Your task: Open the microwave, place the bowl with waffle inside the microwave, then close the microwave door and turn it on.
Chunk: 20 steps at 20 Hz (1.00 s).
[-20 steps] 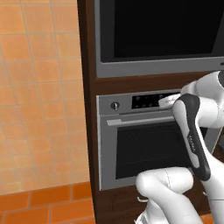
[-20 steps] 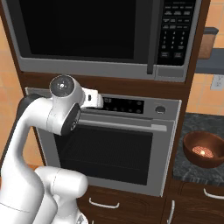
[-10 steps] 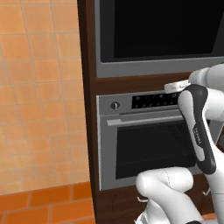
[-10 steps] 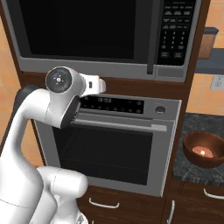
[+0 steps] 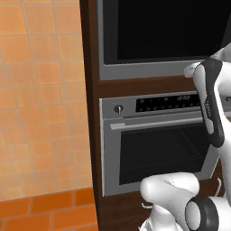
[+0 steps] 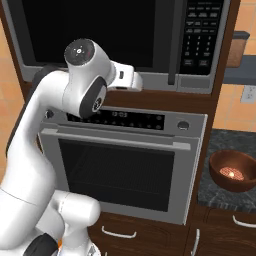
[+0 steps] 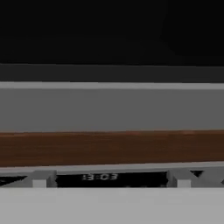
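Facing the tall dark wood cabinet point(image 5: 90, 113), the robot's arm point(image 6: 35, 150) bends up in front of the appliances, with its wrist level with the lower edge of the microwave point(image 6: 120, 45). The gripper point(image 7: 111, 186) shows in the hand view as two small finger tips point(image 7: 40, 180) set far apart, so the jaws stand wide and hold nothing. Between those tips lies the oven's clock display point(image 7: 101, 176), and above it run the brown wood strip, the grey lower frame of the microwave and the black glass of the microwave door point(image 7: 109, 35).

The microwave sits built into the top of the cabinet, and its door point(image 5: 158, 31) is closed flat against the frame. In the right base view a keypad point(image 6: 200, 35) sits to the right of the door. Directly below the microwave is the silver oven point(image 6: 125, 165), with a knob point(image 5: 118, 108) at each end of its control panel and a bar handle point(image 5: 158, 122) across the mesh window.

The brown bowl point(image 6: 233, 170) with the waffle point(image 6: 231, 174) in it rests on the dark stone counter point(image 6: 220, 145) to the right of the oven, well apart from the gripper. Orange tiles point(image 5: 40, 113) cover the wall to the left of the cabinet.
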Tool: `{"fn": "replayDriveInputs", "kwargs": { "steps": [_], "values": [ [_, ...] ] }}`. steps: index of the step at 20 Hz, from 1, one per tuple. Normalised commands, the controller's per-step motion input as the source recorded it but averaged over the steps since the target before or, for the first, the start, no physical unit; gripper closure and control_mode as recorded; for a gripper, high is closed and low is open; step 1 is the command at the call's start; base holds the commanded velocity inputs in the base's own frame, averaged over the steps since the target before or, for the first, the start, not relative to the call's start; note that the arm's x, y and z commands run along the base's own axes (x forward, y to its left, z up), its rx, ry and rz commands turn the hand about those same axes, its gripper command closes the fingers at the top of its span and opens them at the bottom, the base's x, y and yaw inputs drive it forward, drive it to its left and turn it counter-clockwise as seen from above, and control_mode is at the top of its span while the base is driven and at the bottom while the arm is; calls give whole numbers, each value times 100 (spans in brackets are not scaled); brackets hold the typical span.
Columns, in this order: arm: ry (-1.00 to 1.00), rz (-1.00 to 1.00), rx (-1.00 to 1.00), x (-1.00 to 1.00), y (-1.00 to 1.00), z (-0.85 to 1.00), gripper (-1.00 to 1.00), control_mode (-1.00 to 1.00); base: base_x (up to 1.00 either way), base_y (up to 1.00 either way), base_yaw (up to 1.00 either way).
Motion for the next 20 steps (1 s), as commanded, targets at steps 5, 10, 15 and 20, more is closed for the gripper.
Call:
{"fn": "replayDriveInputs", "kwargs": {
  "steps": [5,10,15,20],
  "values": [
    [0,-12,0,5,-70,7,-100,-100,0,0,0],
    [-19,-3,0,0,-62,12,-100,-100,0,0,0],
    [-18,-1,0,1,-70,39,-100,-100,0,0,0],
    [-5,-4,0,19,-77,34,-100,-100,0,0,0]
  ]
}}
